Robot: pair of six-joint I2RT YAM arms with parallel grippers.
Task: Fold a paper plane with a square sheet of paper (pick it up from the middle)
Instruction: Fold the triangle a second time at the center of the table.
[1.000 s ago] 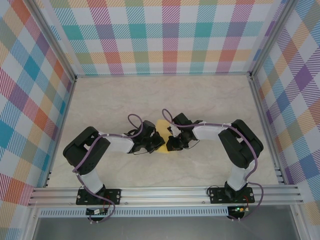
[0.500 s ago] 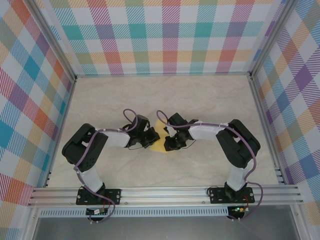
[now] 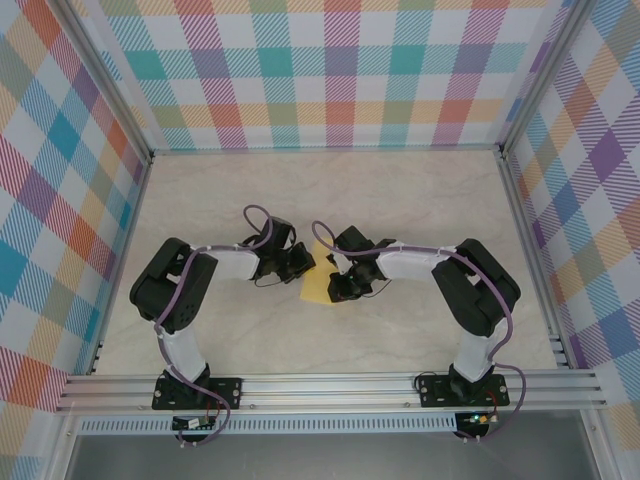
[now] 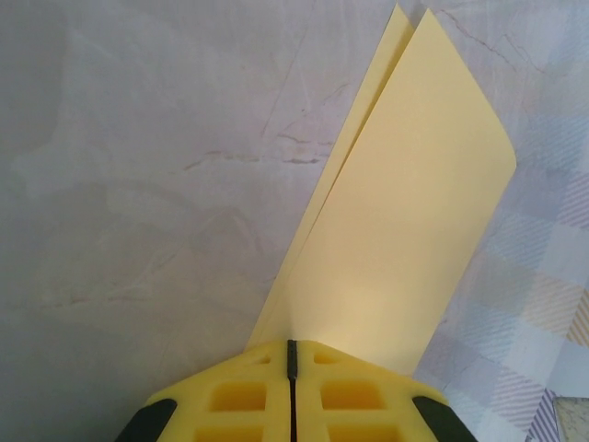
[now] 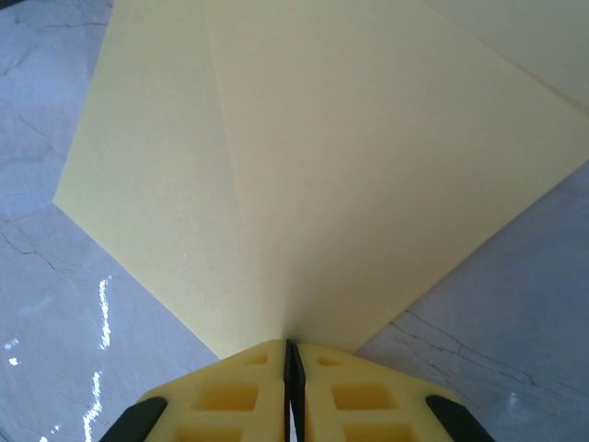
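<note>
So both arms reach in toward the middle of the desk point(image 3: 430, 200) and meet there, with the square sheet of paper point(image 3: 314, 288) caught between them. It's about halfway between the left and right edges and a bit closer to the near edge than the far one; from the top camera only a small yellow patch pokes out between the two black wrists.

The left gripper point(image 3: 298, 264) comes at it from the left; on its wrist cam the yellow fingers point(image 4: 230, 401) are pressed flat together with just a thin dark seam between them, clamped on the paper's lower edge; the sheet rises away from them up and to the right, and it's clearly doubled over, since two layers split apart slightly near the far tip.

The right gripper point(image 3: 342, 286) comes in from the right; same story on its wrist cam, with the fingers point(image 5: 368, 396) squeezed together on a corner of the paper; the sheet fans out wide from the pinch, one straight crease point(image 5: 241, 175) runs from the jaws up toward the top left, and a second paper edge cuts across the top right corner.

I can't tell whether any part of the sheet touches the desk; the marble-look surface shows behind it in both wrist views; plaid walls point(image 3: 340, 70) box in the far, left and right sides.
</note>
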